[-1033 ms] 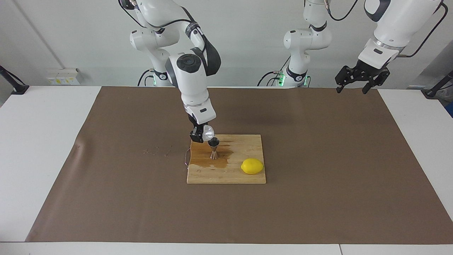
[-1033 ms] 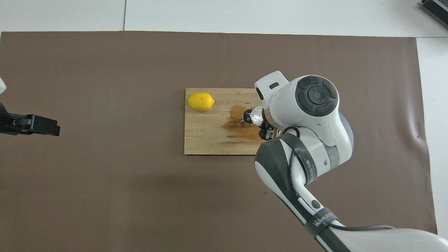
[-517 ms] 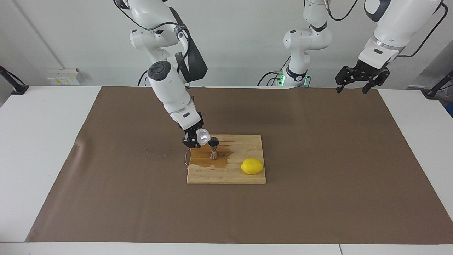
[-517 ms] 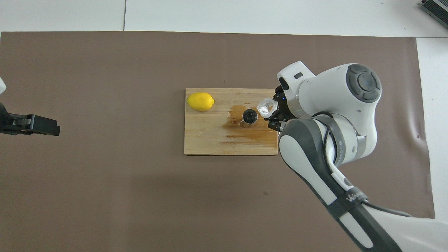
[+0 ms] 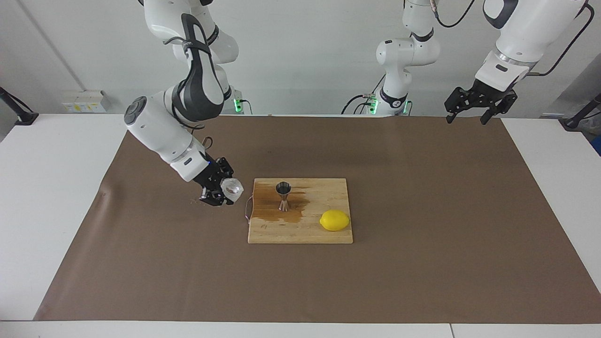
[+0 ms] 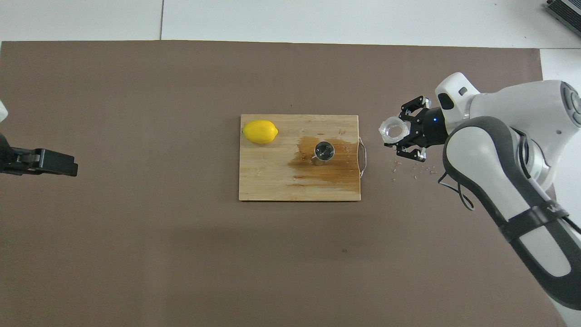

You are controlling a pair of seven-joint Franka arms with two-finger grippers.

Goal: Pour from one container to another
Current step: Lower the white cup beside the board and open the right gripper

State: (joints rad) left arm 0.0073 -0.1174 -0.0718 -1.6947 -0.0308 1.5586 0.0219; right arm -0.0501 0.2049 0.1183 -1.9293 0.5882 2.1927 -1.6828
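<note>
The right gripper (image 5: 224, 191) clamps the clear cup (image 5: 232, 188) over the brown mat (image 5: 141, 263), beside the cutting board's (image 5: 300, 230) handle edge. The steel jigger (image 5: 283, 195) stands on the board. The left gripper (image 5: 479, 105) waits, fingers apart, over the mat's edge.

Jigger (image 5: 283, 195) and lemon (image 5: 335, 220) stood well apart on the board (image 5: 300, 230), open room left between them, right pincer (image 5: 224, 190) with cup (image 5: 232, 188) held beside the board, wide brown mat (image 5: 422, 263) left bare around

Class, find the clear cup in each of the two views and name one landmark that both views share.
Facing view: the clear cup is left of centre, held tilted in the right tool over the brown mat, beside the wooden board.
Overhead view: the cup is right of centre, beside the board's metal handle.
Shared landmark: the steel jigger standing on the board.
</note>
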